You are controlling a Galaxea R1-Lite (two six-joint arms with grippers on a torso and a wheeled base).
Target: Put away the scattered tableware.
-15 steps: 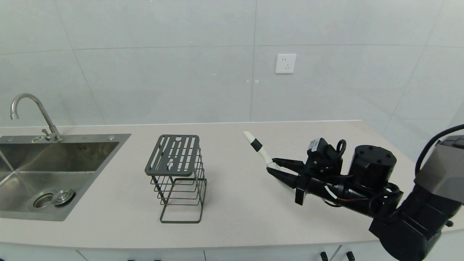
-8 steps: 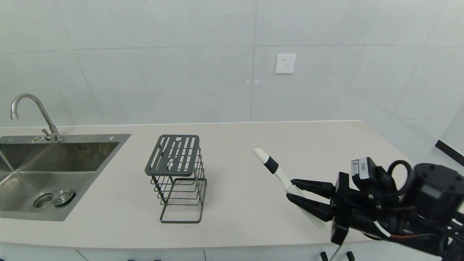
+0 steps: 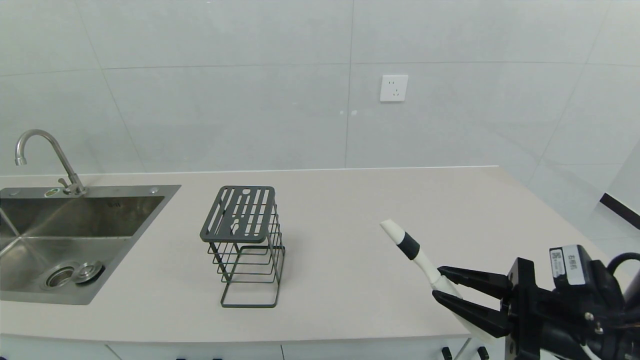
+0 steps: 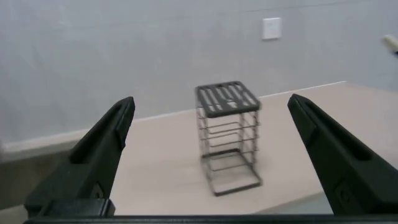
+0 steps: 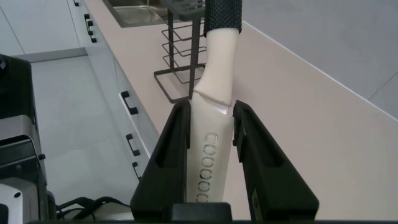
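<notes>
Right now the white utensil (image 3: 421,259) is clamped in the right hand (image 3: 436,283), over the front right part of the worktop (image 3: 350,200) near its front edge. It is tilted, with its handle end rising up and away towards the wall. A black band circles the handle close to its tip. In the right wrist view the two dark fingers (image 5: 177,134) press on either side of the flat, cream-coloured part, just below where the handle narrows. A row of small round holes runs down that flat part between the fingers. I cannot tell from these views exactly what kind of utensil it is.

Well to the left of the utensil, about mid-worktop, stands a dark wire rack (image 3: 245,250), upright, with a slotted plate as its top. The utensil and the rack are well apart. The left wrist view looks at this rack from farther off. There the left hand (image 4: 211,102) has its fingers spread wide apart with nothing between them.

Farther left again, a steel sink (image 3: 75,190) is set into the worktop, with a drain fitting in its basin. A curved faucet (image 3: 47,150) rises at its back edge. A white socket (image 3: 394,88) sits on the tiled wall behind. Below the front of the worktop, the right wrist view shows pale cabinet fronts with small dark handles (image 5: 129,102).
</notes>
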